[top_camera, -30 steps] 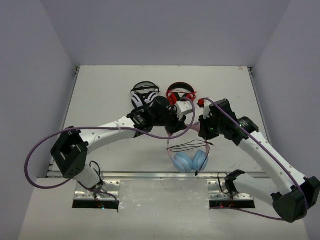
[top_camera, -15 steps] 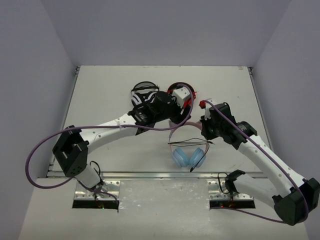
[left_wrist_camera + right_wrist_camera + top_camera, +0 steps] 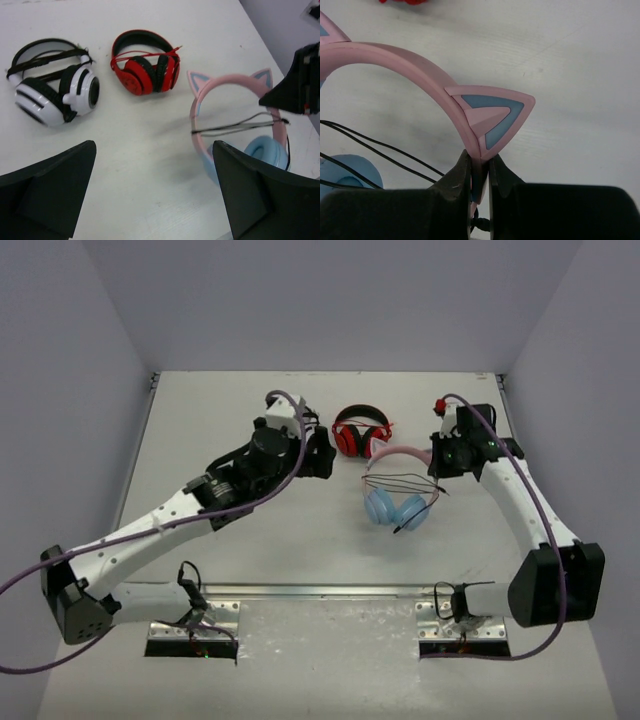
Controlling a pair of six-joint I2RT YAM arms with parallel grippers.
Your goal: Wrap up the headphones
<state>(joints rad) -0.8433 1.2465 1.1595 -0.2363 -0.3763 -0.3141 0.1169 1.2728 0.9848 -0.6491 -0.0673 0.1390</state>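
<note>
Your left gripper (image 3: 155, 195) has let go and drawn back leftward, jaws wide, so the headphones (image 3: 392, 508), near the red headphones (image 3: 362, 435), are held only by your right gripper (image 3: 481, 172), clamped on the pink headband (image 3: 395, 62), and the wrap looks nearly done.

The headphones (image 3: 397, 502) hang above the surface right of centre in the top view, with the pink headband (image 3: 403, 453) toward the frame's top and the light blue ear cups (image 3: 394, 508) toward its bottom. Two pink cat ears with blue centres (image 3: 490, 112) stand on the band. Thin black cable (image 3: 400, 482) strands stretch across between the band's sides. The fingers (image 3: 454, 186) pinch the band just beside one cat ear.
</note>
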